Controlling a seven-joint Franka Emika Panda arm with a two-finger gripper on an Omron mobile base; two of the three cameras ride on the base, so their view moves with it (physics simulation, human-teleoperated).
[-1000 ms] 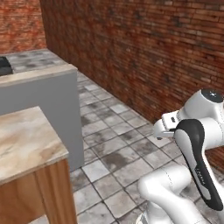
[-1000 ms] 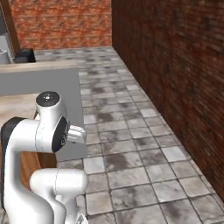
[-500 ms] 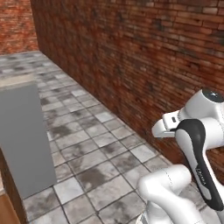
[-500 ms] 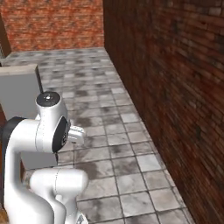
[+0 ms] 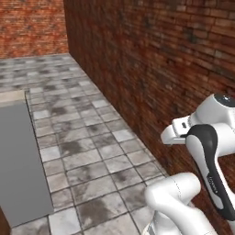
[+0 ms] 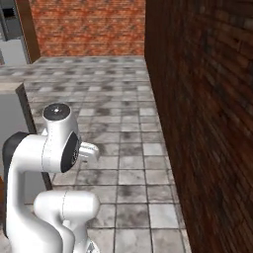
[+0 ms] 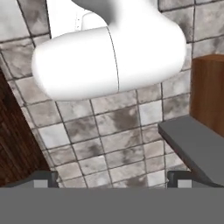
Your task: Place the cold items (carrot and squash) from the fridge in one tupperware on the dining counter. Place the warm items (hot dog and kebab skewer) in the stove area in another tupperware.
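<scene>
The carrot, squash, hot dog, kebab skewer and tupperware are out of view. My gripper (image 7: 111, 180) is open in the hand view, its two dark fingertips (image 7: 44, 178) wide apart with only tiled floor between them. It points down at the floor beside my own base. The arm is folded up close to the base, at the right of the left base view (image 5: 206, 151) and at the left of the right base view (image 6: 54, 148).
A dark brick wall (image 5: 160, 55) (image 6: 207, 99) runs close along my right side. A grey counter block (image 5: 18, 160) (image 6: 10, 123) (image 7: 197, 144) stands to the left, with a wooden panel (image 7: 210, 92) against it. Open tiled floor (image 5: 92, 151) lies between them.
The whole picture has shifted: the base has swung, so the counters slid off to the left and the brick wall came much nearer. The arm keeps its folded pose and the gripper stays open.
</scene>
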